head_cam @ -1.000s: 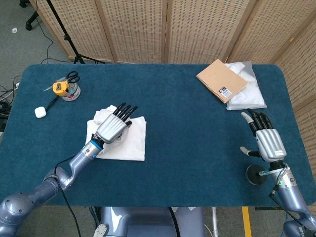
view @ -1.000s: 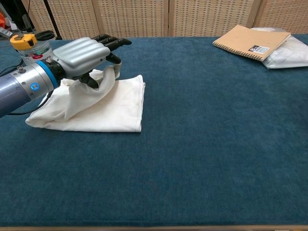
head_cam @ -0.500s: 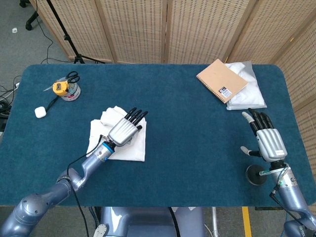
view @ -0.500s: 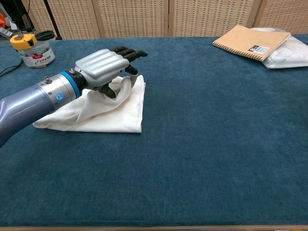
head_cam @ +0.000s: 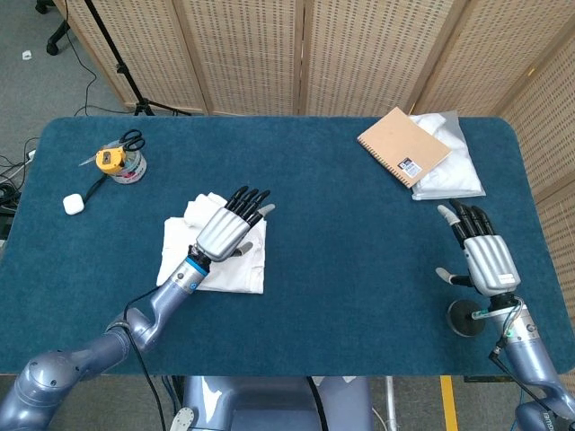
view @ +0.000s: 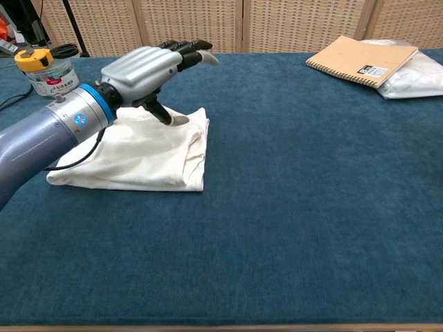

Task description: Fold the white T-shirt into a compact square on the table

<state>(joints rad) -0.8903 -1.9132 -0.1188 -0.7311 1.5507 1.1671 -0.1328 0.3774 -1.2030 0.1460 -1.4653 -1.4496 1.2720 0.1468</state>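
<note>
So the left hand just let go. A second ago it was down on the shirt with a fold of cloth bunched under the palm, dragging it across toward the right edge. Now it's lifted clear, fingers stretched out and a bit apart, holding nothing. Only the thumb tip hangs low near the cloth, and I can't tell if it's actually touching.

What that means, I'd guess: that fold is laid down. The shirt sits flat-ish on the tabletop as a rough rectangle, left of centre, much neater than the lump it was. From the head view there's some crumpled fabric poking out at the far-left corner, so it isn't a clean square yet. Probably needs a pat down or one more fold.

Position-wise, the shirt is directly under and behind the left hand; the fingers point out past its far-right corner, above it and not on it.

The right hand is way off near the right edge of the tabletop, well apart from the shirt, fingers extended and spread, empty. Hasn't budged over these frames.

Other stuff around: a notebook on a white bag far right, a tape jar far left.
</note>
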